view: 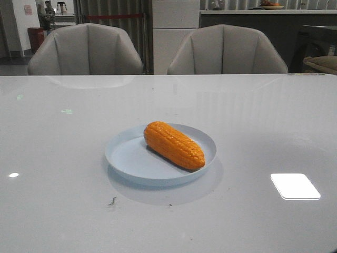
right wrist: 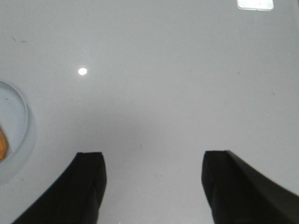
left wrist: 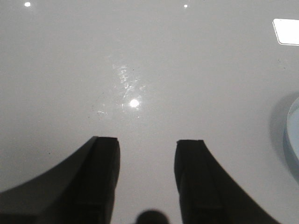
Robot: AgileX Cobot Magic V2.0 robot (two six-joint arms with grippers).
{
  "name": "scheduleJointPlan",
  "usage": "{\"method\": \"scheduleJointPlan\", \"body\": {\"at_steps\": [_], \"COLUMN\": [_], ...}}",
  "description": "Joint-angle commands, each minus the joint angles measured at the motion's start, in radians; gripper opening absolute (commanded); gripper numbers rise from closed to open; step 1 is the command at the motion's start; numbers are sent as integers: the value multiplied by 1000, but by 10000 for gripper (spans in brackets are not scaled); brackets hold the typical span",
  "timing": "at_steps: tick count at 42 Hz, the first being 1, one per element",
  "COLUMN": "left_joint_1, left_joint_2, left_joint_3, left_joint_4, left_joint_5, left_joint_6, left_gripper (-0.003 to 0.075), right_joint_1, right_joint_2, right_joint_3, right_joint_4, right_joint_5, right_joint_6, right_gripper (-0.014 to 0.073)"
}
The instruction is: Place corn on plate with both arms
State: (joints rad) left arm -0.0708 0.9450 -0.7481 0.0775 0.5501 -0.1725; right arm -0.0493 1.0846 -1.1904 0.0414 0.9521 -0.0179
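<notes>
You have one corn [view: 174,144] and one plate [view: 126,158], both on one table [view: 58,211]. Behind the table you can count two chairs, one on the left [view: 85,50] and one on the right [view: 226,50]. You also have two grippers, the left gripper [left wrist: 147,156] and the right gripper [right wrist: 154,172], and each shows two fingers, so four fingers in all.
</notes>
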Motion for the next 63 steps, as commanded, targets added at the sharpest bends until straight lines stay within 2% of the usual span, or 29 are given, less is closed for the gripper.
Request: {"method": "scheduleJointPlan", "body": {"at_steps": [1, 6, 16, 22, 34, 63], "left_joint_1": [1, 1, 1, 1, 1, 1], "left_joint_2": [-15, -15, -15, -15, -15, -13], "left_joint_3": [-27, -27, -27, -27, -27, -27], "left_joint_4": [5, 0, 0, 0, -1, -1], "left_joint_5": [-59, -59, -73, -75, -75, -86], "left_joint_6": [-7, -7, -7, -7, -7, -7], "left_gripper": [361, 361, 358, 291, 90, 91], "right_joint_1": [-41, -46, -46, -46, -46, -46], "right_joint_2": [-97, -158, -170, -170, -170, -170], "right_joint_3": [97, 187, 208, 209, 209, 209], "right_joint_4": [-5, -5, -1, 4, 4, 4], "right_joint_5": [-124, -128, -107, -64, -62, -62], "right_joint_6": [2, 2, 2, 2, 2, 2], "right_gripper": [542, 542, 542, 542, 542, 542]}}
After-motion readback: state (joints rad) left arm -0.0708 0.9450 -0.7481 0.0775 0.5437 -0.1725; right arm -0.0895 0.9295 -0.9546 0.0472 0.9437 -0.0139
